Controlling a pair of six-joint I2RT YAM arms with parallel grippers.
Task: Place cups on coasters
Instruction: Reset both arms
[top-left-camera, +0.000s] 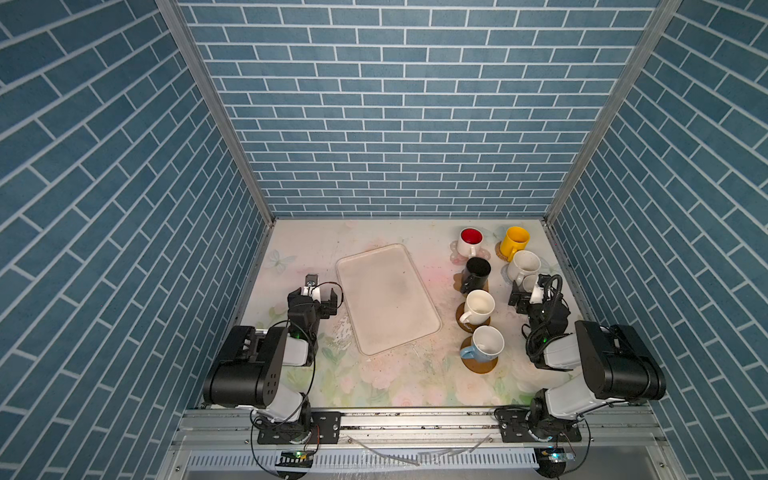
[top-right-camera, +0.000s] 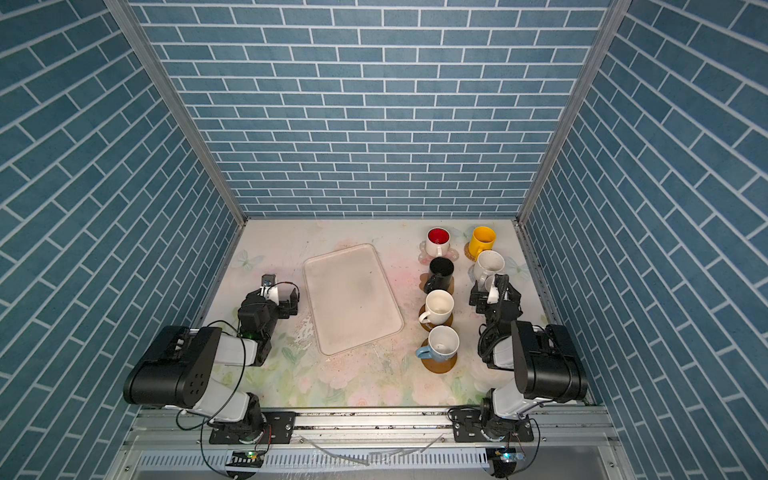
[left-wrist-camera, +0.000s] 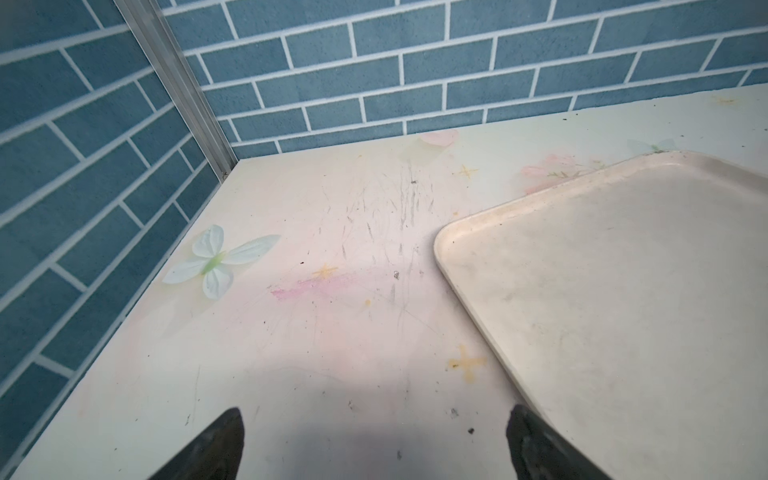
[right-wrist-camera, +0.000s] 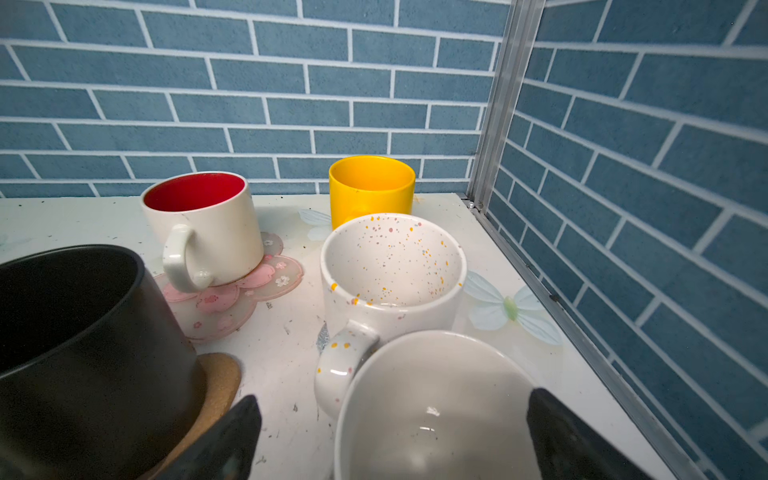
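Observation:
Several cups stand at the right of the table. The red-inside white cup (top-left-camera: 471, 241) rests on the pink flower coaster (right-wrist-camera: 220, 307). The yellow cup (top-left-camera: 514, 242) sits on a woven coaster (top-left-camera: 500, 254), and the black cup (top-left-camera: 478, 274) on a brown one (right-wrist-camera: 220, 382). A cream cup (top-left-camera: 478, 307) and a light blue cup (top-left-camera: 486, 344) each stand on a brown disc (top-left-camera: 480, 365). My right gripper (right-wrist-camera: 392, 415) is open around a pale cup (right-wrist-camera: 436, 415), in front of the speckled cup (right-wrist-camera: 392, 266). My left gripper (left-wrist-camera: 376, 419) hangs open and empty over bare table.
A large cream tray (top-left-camera: 386, 299) lies empty in the middle, just right of the left gripper (top-left-camera: 323, 289). Blue brick walls close in the back and both sides. The right wall rail (right-wrist-camera: 582, 324) runs close beside the pale cup.

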